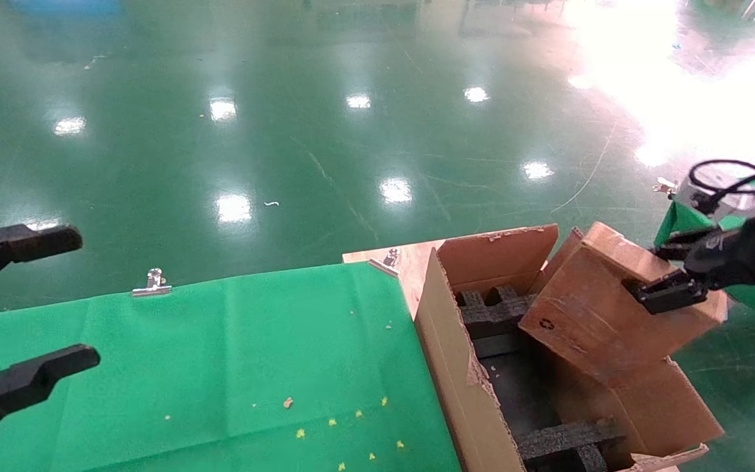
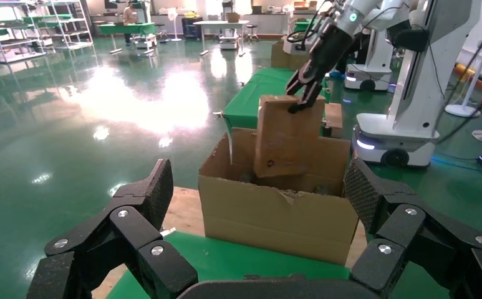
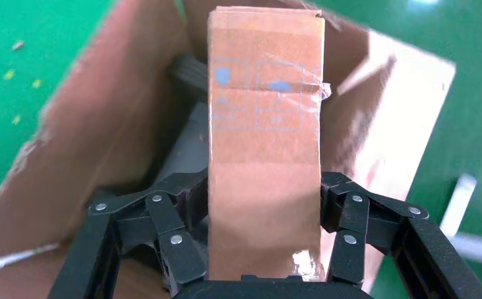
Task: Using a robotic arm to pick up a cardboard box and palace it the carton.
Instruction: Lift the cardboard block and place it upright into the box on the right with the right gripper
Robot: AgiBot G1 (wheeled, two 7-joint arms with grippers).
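Note:
My right gripper [image 1: 662, 283] on the robotic arm [image 2: 361, 14] is shut on the cardboard box [image 1: 603, 308]. It holds the box tilted, with the lower end dipping into the open carton [image 1: 444, 347]. In the right wrist view the fingers [image 3: 185, 200] clamp the box's [image 3: 264, 124] two broad sides, with the carton's [image 3: 101, 143] inside below. The left wrist view shows the box [image 2: 288, 137] standing up out of the carton [image 2: 275, 215], gripped at its top edge by the right gripper [image 2: 302, 94]. My left gripper [image 1: 87, 298] is open and empty over the green cloth, far left of the carton.
Black foam blocks [image 1: 492, 309] lie inside the carton. A green cloth [image 1: 220, 354] covers the table, held by a metal clip [image 1: 152, 282]. The carton stands on a bare wooden board [image 1: 404, 262]. A white robot body and base [image 2: 400, 134] stand beyond it, on shiny green floor.

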